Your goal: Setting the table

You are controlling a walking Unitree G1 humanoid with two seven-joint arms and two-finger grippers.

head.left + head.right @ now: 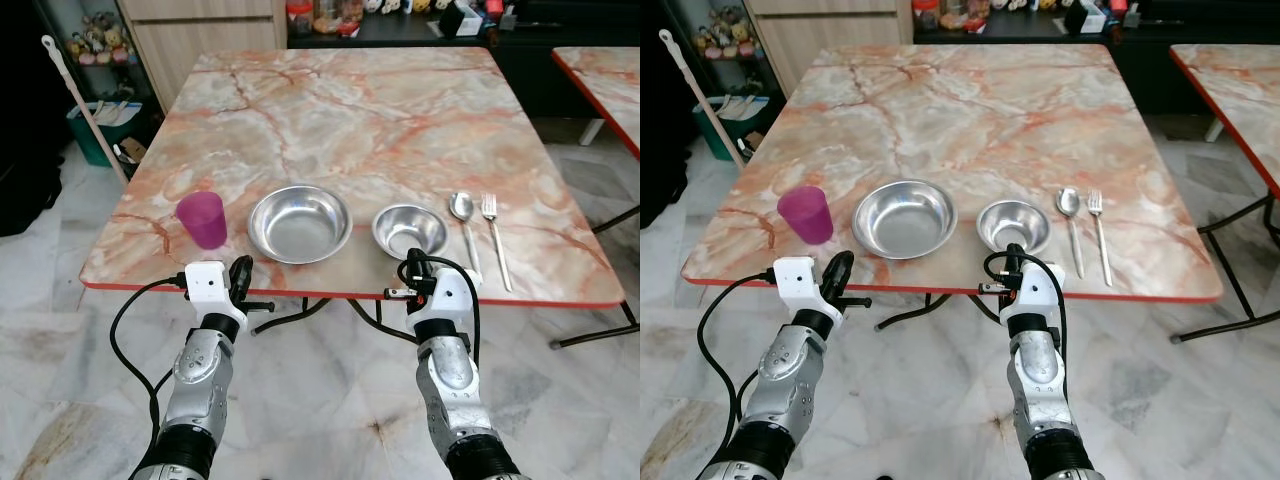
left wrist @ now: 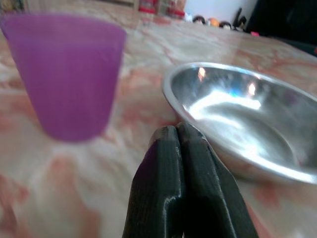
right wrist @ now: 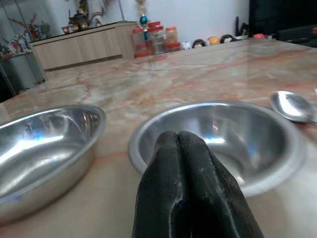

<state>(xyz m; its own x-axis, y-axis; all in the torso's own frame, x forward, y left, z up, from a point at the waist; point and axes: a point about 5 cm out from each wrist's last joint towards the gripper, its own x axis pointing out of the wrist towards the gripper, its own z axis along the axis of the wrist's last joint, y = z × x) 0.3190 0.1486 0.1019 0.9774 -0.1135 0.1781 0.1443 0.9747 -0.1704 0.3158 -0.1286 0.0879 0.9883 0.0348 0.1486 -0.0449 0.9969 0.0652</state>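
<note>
On the marble table point(image 1: 340, 110), along its near edge, stand a purple cup point(image 1: 202, 219), a large steel bowl point(image 1: 300, 223), a smaller steel bowl point(image 1: 410, 229), a spoon point(image 1: 464, 228) and a fork point(image 1: 494, 238). My left gripper point(image 1: 241, 274) hovers at the table's near edge between the cup and the large bowl, fingers point(image 2: 171, 168) shut and empty. Just before the smaller bowl, my right gripper point(image 1: 412, 266) is also shut on nothing, its fingers point(image 3: 185, 168) pressed together.
A second marble table point(image 1: 610, 75) stands at the right. A mop handle point(image 1: 85, 105) leans at the left beside a green bin point(image 1: 95, 130). Cabinets and shelves with jars line the far wall. The table's far half is bare marble.
</note>
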